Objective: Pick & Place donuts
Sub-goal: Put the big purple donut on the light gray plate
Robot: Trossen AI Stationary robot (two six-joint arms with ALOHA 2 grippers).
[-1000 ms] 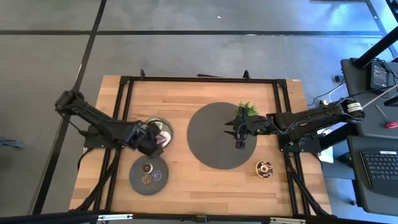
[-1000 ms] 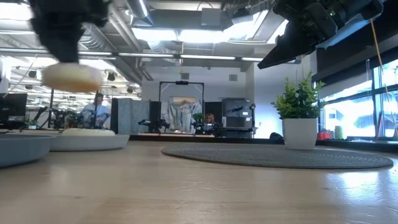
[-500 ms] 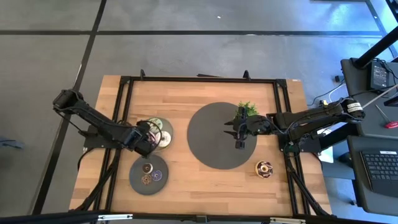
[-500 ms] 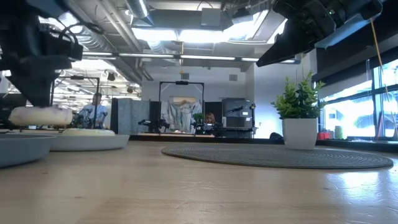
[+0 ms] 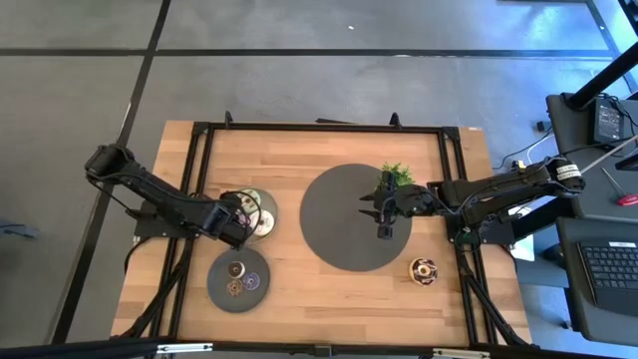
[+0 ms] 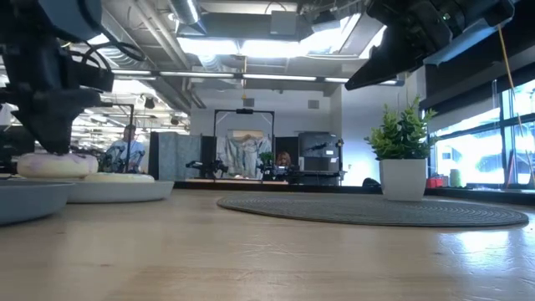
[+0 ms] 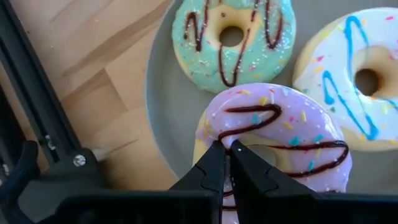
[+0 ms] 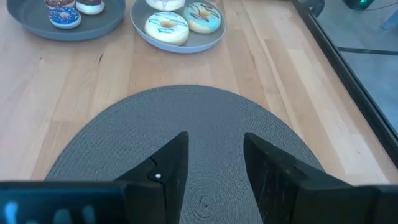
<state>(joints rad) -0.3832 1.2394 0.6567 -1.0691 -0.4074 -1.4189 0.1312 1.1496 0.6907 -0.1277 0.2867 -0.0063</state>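
High view: three donuts on the upper grey plate beneath the left gripper, tiny ones on the lower plate, one chocolate donut alone by the right edge, likely still to be moved.

Low view: pink donut down on the plate.

Left wrist view: fingers together, pinching the pink donut's rim.

Right wrist view: right gripper partly open, empty, above the round mat.

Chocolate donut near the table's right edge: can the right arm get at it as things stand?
Probably yes. The chocolate donut sits alone on bare wood, nothing around it, and the right gripper hovers open and empty over the round mat nearby.
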